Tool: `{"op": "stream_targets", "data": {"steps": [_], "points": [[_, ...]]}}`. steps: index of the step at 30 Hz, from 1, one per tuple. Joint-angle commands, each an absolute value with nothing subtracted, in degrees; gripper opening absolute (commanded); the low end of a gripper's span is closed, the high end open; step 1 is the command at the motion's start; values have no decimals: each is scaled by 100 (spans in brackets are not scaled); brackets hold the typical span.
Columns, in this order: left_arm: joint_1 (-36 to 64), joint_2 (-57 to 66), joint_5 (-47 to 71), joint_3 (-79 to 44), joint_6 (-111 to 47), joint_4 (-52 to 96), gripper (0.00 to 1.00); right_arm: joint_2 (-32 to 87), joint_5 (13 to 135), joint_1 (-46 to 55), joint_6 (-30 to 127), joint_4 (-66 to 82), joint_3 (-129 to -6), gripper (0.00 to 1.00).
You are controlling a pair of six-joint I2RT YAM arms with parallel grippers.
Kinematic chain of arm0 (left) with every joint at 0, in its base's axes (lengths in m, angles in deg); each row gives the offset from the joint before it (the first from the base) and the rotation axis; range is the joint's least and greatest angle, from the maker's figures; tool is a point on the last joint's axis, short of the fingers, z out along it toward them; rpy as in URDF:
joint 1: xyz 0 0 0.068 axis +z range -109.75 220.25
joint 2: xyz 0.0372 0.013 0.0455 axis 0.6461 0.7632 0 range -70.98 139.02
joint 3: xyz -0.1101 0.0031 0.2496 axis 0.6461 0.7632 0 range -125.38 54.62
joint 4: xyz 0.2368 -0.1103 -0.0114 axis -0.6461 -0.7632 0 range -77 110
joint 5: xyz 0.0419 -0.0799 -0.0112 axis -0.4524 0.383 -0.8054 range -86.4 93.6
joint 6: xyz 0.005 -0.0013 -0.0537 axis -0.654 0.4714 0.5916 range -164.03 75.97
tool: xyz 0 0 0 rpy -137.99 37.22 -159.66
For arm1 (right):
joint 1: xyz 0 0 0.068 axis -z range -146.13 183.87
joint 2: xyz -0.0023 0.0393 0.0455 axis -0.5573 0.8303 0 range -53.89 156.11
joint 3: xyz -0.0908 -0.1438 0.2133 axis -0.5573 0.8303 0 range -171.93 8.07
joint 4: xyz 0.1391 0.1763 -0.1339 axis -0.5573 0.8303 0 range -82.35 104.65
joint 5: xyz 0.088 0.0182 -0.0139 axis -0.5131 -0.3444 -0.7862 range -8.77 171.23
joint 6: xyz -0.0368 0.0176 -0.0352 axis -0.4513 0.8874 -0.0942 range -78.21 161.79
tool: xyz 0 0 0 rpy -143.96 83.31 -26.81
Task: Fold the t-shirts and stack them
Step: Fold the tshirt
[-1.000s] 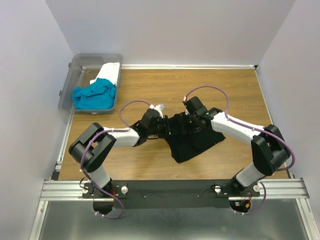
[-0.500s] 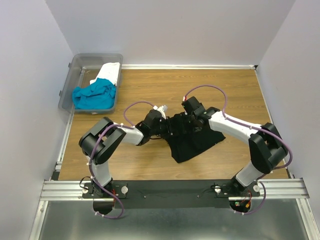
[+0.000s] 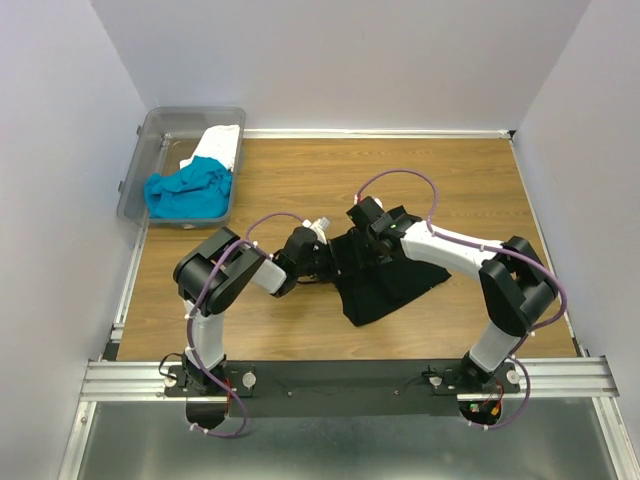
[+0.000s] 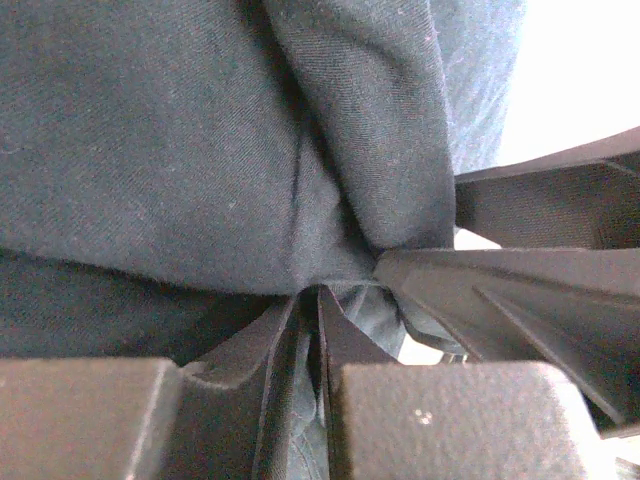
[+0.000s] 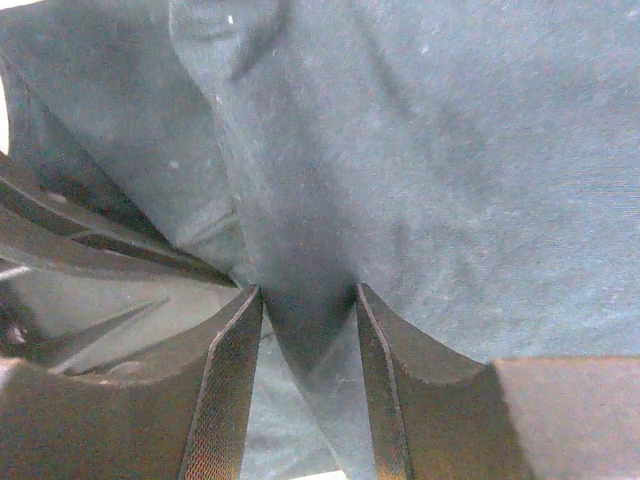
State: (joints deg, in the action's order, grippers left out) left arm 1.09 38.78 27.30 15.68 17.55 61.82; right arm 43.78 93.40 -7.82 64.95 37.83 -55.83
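The black t-shirt (image 3: 390, 285) is bunched at the middle of the surface (image 3: 470, 180); a thin fold is pinched by the left claw (image 4: 312, 296), a thicker ridge sits between the open fingers of the right claw (image 5: 308, 300). Soft and limp, it is probably best taken at hem or shoulders.

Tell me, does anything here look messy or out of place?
The black shirt lies bunched and lopsided on the table, not spread flat. The blue shirt and white shirt sit crumpled, unfolded, in the clear bin at the far left corner. Nothing looks spilled or torn.
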Motion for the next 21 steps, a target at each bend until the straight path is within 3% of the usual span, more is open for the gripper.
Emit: {"op": "stream_targets", "data": {"steps": [1, 21], "points": [[140, 4143, 2865, 1744, 1784, 6438, 21, 4551, 10117, -937, 6727, 3982, -5846, 50], [254, 4381, 3208, 1797, 1872, 6816, 20, 5430, 11252, -1420, 6930, 4571, -6487, 53]]}}
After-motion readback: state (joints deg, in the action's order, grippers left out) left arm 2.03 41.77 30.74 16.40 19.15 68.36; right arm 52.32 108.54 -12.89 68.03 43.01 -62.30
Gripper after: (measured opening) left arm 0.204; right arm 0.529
